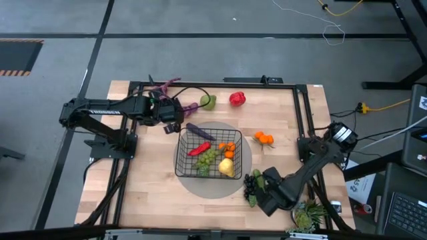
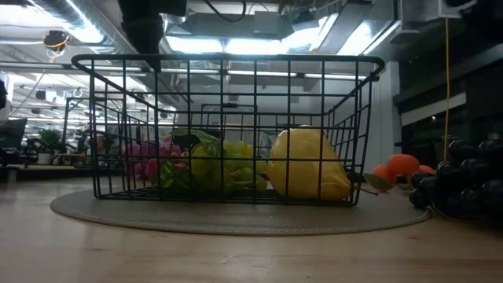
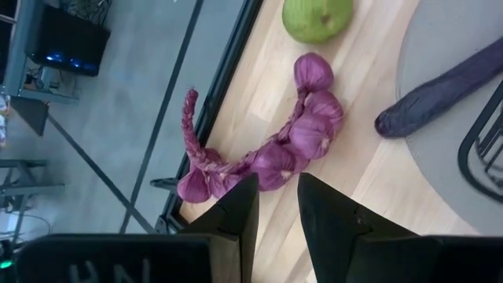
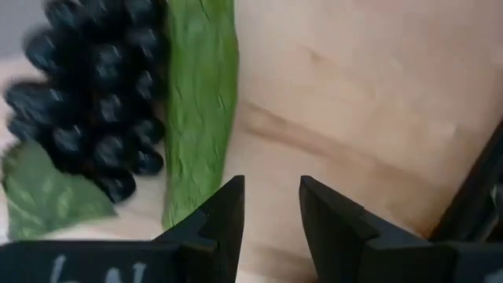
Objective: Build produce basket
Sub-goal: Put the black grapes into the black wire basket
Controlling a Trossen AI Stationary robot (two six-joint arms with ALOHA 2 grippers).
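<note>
Two end effectors hover with fingers apart and empty: the left end effector (image 1: 175, 120) at the basket's (image 1: 184, 148) eleven o'clock, above the purple string (image 3: 271, 149), the right end effector (image 1: 261, 190) at its four o'clock beside the grapes (image 4: 94, 102) and cucumber (image 4: 200, 102).

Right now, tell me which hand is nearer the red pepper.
Left. The left hand sits at the table's far left, a short way from the red pepper. The right hand is at the near edge by the dark grapes.

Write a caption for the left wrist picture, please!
Left gripper, fingers apart, empty, hovers beside the purple garlic braid on the table, with a green pear beyond.
</note>
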